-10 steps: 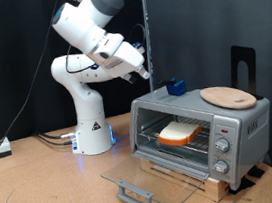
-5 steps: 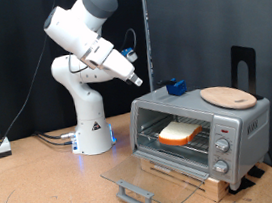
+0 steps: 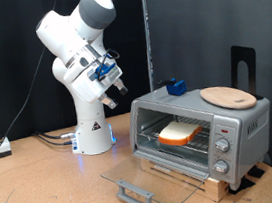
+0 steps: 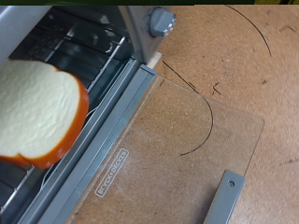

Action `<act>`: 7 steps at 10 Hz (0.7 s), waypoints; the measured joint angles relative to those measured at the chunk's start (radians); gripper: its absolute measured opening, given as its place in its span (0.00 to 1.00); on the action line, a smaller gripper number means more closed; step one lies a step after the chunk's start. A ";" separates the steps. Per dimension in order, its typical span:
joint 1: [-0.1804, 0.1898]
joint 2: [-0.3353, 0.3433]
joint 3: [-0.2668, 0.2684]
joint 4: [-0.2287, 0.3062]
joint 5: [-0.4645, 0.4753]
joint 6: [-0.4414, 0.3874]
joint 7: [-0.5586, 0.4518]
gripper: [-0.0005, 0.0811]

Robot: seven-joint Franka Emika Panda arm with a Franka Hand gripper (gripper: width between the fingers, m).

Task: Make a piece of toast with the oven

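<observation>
So right now we've got the piece of toast [image 3: 177, 132] sitting on the rack inside the oven [image 3: 202, 129], and the glass door [image 3: 148, 178] is hanging wide open, laid flat toward about 7 o'clock from the oven in the exterior view. The gripper [image 3: 115, 87] is up in the air well apart from everything, at roughly 10 o'clock from the oven, and nothing shows between its fingers; they're spread wide open. In the wrist view the toast [image 4: 37, 110] sits near the front of the rack, close to the door hinge. What worries us: that flat door sticks out a long way, so a low approach could clip its handle [image 3: 134, 193] or shove the whole oven. And a careless bump near the rack could knock the slice off.
</observation>
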 joint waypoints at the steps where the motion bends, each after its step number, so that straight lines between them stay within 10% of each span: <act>1: -0.007 0.004 0.000 0.005 -0.053 -0.047 0.052 0.99; 5: -0.105 0.163 0.009 0.121 -0.281 -0.250 0.459 0.99; 7: -0.140 0.320 -0.016 0.231 -0.340 -0.404 0.501 0.99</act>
